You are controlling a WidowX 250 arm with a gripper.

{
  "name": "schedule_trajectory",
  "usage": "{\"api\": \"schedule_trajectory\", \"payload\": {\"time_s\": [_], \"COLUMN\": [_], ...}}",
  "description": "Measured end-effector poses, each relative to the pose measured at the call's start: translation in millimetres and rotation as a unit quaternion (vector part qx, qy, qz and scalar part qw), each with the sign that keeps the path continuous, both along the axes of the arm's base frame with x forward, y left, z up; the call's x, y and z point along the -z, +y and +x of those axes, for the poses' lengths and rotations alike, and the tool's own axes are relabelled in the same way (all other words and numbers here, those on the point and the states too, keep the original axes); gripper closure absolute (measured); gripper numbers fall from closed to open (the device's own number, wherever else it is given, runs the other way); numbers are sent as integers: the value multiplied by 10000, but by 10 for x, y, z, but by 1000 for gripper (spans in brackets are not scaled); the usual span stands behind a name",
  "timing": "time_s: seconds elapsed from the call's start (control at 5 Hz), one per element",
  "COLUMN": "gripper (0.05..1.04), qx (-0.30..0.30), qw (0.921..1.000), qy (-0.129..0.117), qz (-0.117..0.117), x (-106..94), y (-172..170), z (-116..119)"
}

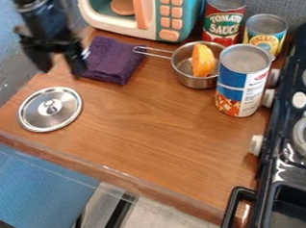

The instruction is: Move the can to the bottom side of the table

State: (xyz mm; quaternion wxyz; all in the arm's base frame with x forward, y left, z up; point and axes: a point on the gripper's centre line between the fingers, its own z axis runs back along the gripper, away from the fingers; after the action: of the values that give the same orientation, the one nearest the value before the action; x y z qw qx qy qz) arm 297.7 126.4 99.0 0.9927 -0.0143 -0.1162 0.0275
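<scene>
The black gripper (61, 70) hangs at the upper left, over the area between the purple cloth and the metal lid. Its two fingers stand apart, open, with nothing between them. A large blue and white can (243, 82) stands upright at the right, beside the stove and well to the right of the gripper. Behind it are two more upright cans: a red tomato sauce can (223, 21) and a smaller yellow and blue can (265, 32), whose lower part is hidden. The brown wooden table (143, 121) carries them.
A metal pot (187, 71) with an orange piece in it touches or nearly touches the large can's left side. A folded purple cloth (114, 60), a round lid (50, 108) and a toy microwave (157, 14) lie left and back. The black stove (283, 152) borders the right.
</scene>
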Motion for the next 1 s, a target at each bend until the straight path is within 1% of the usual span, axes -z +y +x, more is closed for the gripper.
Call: {"api": "schedule_trajectory", "payload": {"time_s": [0.2,0.4,0.6,0.8,1.0], "gripper": [83,83,83,83,83], "qx": [-3,0,134,261,271], "qw": [9988,9990,9992,9993,9992], "qy": [-82,22,17,-84,-239], "qz": [-479,-449,-367,-241,-176], "x": [-47,-62,-17,15,-2], "y": [-432,-815,-1224,-1551,-1725], "z": [392,785,1160,1387,1536]}}
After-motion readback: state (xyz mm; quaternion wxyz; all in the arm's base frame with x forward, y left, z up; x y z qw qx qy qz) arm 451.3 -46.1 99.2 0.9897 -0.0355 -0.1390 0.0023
